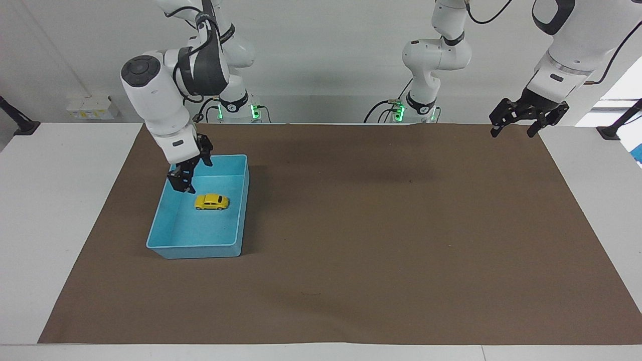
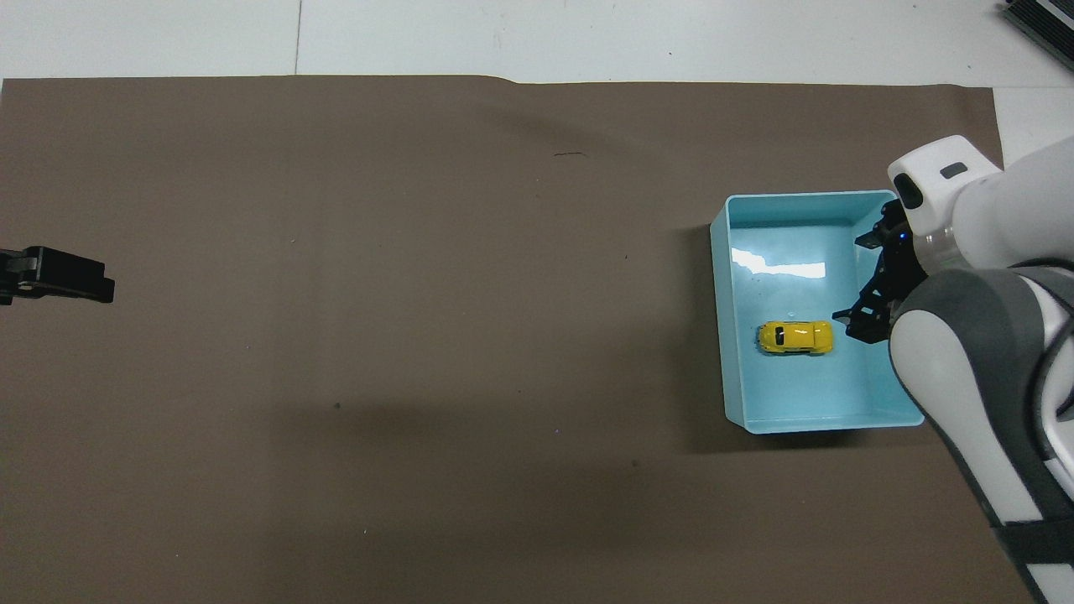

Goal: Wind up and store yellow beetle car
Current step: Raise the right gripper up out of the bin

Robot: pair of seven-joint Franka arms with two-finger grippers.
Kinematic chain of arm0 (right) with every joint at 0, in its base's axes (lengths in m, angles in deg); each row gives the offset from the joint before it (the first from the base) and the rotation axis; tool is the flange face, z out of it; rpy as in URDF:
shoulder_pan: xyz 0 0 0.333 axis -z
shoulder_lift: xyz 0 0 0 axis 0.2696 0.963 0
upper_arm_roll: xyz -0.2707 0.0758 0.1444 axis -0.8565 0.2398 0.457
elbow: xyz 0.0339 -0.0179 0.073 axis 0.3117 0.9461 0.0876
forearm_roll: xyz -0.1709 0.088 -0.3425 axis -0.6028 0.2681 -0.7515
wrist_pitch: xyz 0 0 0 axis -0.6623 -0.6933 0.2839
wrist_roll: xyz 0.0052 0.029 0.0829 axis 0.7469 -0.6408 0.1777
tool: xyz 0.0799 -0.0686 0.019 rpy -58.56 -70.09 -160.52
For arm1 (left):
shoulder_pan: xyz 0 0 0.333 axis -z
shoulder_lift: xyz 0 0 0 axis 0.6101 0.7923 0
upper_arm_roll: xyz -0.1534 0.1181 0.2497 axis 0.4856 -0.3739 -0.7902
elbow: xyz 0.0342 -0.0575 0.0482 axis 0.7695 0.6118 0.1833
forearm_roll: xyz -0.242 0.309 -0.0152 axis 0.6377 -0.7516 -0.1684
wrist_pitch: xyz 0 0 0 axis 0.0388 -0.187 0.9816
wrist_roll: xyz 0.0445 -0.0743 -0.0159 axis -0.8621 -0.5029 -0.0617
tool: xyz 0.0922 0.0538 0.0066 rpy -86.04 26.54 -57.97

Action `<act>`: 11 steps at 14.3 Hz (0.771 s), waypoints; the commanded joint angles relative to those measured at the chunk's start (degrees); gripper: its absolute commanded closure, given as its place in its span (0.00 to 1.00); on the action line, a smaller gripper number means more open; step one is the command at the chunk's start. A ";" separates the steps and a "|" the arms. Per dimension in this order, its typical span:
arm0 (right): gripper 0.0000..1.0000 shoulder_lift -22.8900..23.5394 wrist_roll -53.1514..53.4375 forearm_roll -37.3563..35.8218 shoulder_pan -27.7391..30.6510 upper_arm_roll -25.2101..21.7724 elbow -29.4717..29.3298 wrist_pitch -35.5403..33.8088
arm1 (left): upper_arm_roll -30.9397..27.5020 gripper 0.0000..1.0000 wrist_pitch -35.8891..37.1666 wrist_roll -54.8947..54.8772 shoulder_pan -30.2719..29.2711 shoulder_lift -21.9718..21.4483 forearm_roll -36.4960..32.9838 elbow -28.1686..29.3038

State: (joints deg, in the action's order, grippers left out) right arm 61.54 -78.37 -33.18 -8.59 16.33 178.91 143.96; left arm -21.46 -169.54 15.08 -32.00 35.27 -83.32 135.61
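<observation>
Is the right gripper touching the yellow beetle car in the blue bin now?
Apart. The facing view shows the right gripper raised over the blue bin, with bin floor visible between its fingertips and the yellow beetle car.

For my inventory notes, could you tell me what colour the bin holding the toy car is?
Light blue bin; clearest in the overhead view.

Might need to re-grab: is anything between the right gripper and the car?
Nothing visible. The car lies alone in the blue bin; the open right gripper is well above and to the side of it, over the bin.
</observation>
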 commanded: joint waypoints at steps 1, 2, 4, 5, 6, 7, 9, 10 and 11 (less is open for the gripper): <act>0.00 -1.28 9.68 1.38 0.25 -0.04 -1.03 -1.87 | 0.54 0.00 0.93 0.11 -0.76 -0.12 -0.32 -0.31; 0.00 -1.63 11.62 1.46 0.25 -0.13 -1.56 -1.87 | 0.54 0.00 0.93 0.11 -0.76 -0.12 -0.32 -0.39; 0.00 -1.81 15.49 1.47 0.25 -0.30 -2.09 -1.96 | 0.54 0.00 0.93 0.11 -0.76 -0.12 -0.32 -0.40; 0.00 -1.98 18.03 1.47 0.33 -0.39 -2.26 -1.96 | 0.54 0.00 0.93 -0.06 -0.76 -0.12 -0.32 -0.31; 0.00 -2.07 21.54 1.47 0.33 -0.48 -2.35 -1.96 | 0.54 0.00 0.93 0.11 -0.32 -0.12 -0.32 -0.39; 0.00 -2.07 26.01 1.47 0.33 -0.39 -2.35 -1.79 | 0.54 0.00 0.93 0.03 -0.23 -0.12 -0.32 -0.31; 0.00 -2.07 36.46 1.47 0.25 -0.13 -2.35 -1.43 | 0.54 0.00 0.93 0.03 -0.40 -0.12 -0.32 -0.40; 0.00 -2.07 40.61 1.47 0.25 -0.22 -2.35 -1.00 | 0.54 0.00 0.93 -0.06 -0.49 -0.12 -0.32 -0.31; 0.00 -2.07 42.04 1.47 0.51 -0.48 -2.35 -0.73 | 0.54 0.00 0.93 -0.06 -0.49 -0.12 -0.32 -0.31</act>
State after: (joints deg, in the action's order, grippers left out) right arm 59.73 -41.55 -33.11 -8.58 16.05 176.85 143.20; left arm -21.22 -169.54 15.08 -32.00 35.27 -83.32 135.61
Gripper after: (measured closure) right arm 0.000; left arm 0.000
